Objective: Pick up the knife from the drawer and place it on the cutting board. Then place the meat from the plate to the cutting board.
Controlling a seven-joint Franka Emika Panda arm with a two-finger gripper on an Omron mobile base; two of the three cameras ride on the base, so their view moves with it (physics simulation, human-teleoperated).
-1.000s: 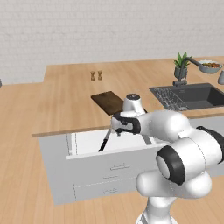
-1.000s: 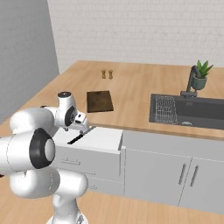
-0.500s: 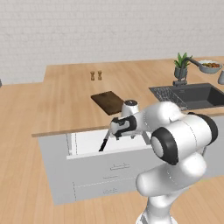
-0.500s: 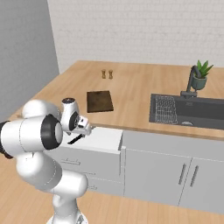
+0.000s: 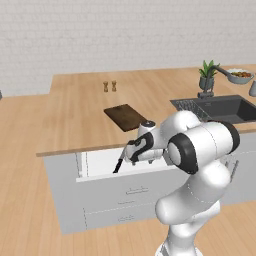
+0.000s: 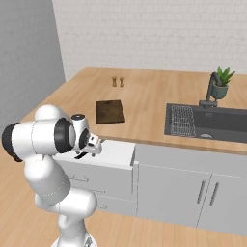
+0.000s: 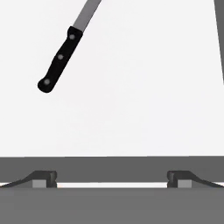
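The knife (image 7: 59, 63), black-handled with a narrow grey blade, lies on the white floor of the open drawer (image 5: 100, 162), up and to the left of my gripper (image 7: 111, 179) in the hand view. Both fingertips (image 7: 43, 178) stand wide apart, open, with nothing between them. From the left base view my gripper (image 5: 131, 151) hangs over the drawer, just right of the knife (image 5: 119, 164). The dark brown cutting board (image 5: 126, 116) lies bare on the counter behind the drawer; it also appears as the cutting board (image 6: 109, 111) beyond the drawer (image 6: 116, 152). The meat and the plate are out of view.
Two small shakers (image 5: 110, 86) stand at the back of the counter. To the right are a dark sink (image 5: 220, 107) with a faucet, a potted plant (image 5: 206, 75) and a bowl of fruit (image 5: 241, 75). Grey cabinet doors (image 6: 193, 193) adjoin the drawer.
My hand has sunk a little toward the drawer and my arm's elbow has swung forward and up. The jaws stay open; the knife has not moved.
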